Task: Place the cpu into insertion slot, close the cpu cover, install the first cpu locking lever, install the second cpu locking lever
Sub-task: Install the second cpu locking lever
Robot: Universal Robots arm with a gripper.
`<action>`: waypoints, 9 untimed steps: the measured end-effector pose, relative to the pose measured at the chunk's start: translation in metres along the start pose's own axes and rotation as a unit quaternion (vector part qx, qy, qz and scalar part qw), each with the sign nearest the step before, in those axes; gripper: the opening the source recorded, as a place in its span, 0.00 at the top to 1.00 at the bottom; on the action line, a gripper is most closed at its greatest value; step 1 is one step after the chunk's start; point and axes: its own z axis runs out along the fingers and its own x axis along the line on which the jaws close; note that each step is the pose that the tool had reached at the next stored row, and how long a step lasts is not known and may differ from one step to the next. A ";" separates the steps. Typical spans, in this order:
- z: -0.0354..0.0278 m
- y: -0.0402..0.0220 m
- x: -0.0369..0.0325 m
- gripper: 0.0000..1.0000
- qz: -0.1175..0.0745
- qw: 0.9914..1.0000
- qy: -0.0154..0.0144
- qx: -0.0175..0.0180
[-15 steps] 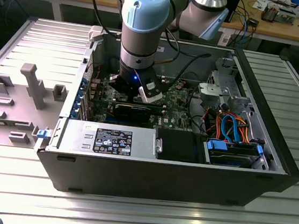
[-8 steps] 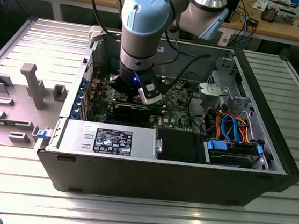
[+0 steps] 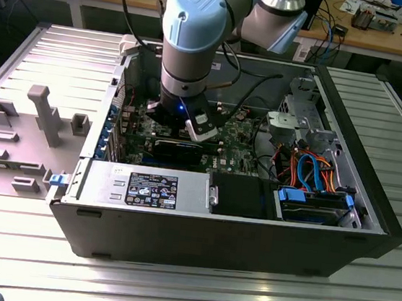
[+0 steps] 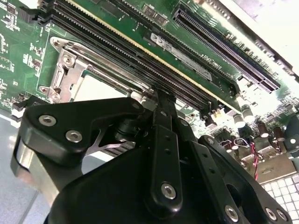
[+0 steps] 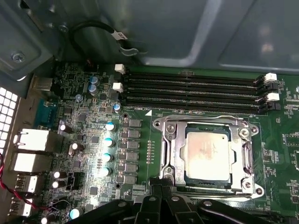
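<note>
The cpu (image 5: 207,156), a dull silver square, lies flat in the insertion slot (image 5: 164,125) on the green motherboard. The cpu cover (image 5: 175,151), a silver metal frame, lies closed down around it. My gripper (image 5: 160,187) is at the socket's near edge, its black fingertips (image 5: 154,185) together and nothing visible between them. In the second wrist view the gripper (image 4: 161,95) points at the board beside the socket, where the cpu cover (image 4: 63,74) shows past the black gripper body. In the exterior view the gripper (image 3: 183,128) is low inside the open computer case (image 3: 368,213).
Long black memory slots (image 5: 191,91) run just beyond the socket. Capacitors (image 5: 108,140) and rear ports (image 5: 32,140) stand to one side. A black expansion card (image 3: 175,151), a drive cage with orange and blue cables (image 3: 315,171) and the case walls hem in the arm. Grey fixtures (image 3: 30,124) sit outside.
</note>
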 end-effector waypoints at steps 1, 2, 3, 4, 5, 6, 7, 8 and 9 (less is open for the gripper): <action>0.0007 0.0000 0.0027 0.89 0.000 1.000 0.000 -0.001; -0.0086 0.0027 0.0042 0.89 0.000 1.000 0.000 -0.001; -0.0135 0.0041 0.0044 0.89 0.000 1.000 0.000 -0.001; -0.0154 0.0047 0.0046 0.89 0.000 1.000 0.000 -0.001; -0.0174 0.0052 0.0047 0.89 0.000 1.000 0.000 -0.001; -0.0183 0.0055 0.0047 0.89 0.000 1.000 0.000 -0.001; -0.0183 0.0055 0.0047 0.89 0.000 1.000 0.000 -0.001; -0.0183 0.0055 0.0047 0.89 0.000 1.000 0.000 -0.001; -0.0183 0.0055 0.0047 0.89 0.000 1.000 0.000 -0.001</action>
